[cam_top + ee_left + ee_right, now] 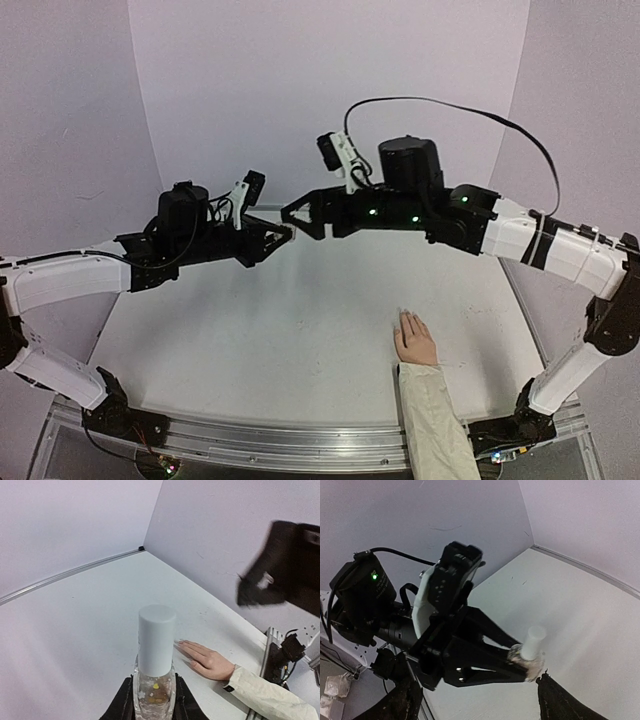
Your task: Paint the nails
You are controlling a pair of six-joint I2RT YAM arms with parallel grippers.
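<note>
Left tool (153,706): clenched on a small clear bottle (154,694), white cap (156,640) protruding, held above the desk (250,330). Right tool (291,219): spread wide, gripping nothing, just beside that bottle. We log the nails (404,314) on a pale hand (414,340) lying flat on the desk's near right, cream sleeve (430,420), well apart from both tools.

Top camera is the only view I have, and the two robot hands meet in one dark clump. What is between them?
Observer: The left hand grips a small clear bottle by its body, with the cap end sticking out past it.
Operator: Is the cap off?
Observer: No, the white cap is on.
Operator: Has the right hand got it?
Observer: No. The right hand is open, its fingers spread wide and not closed on the cap.
</note>
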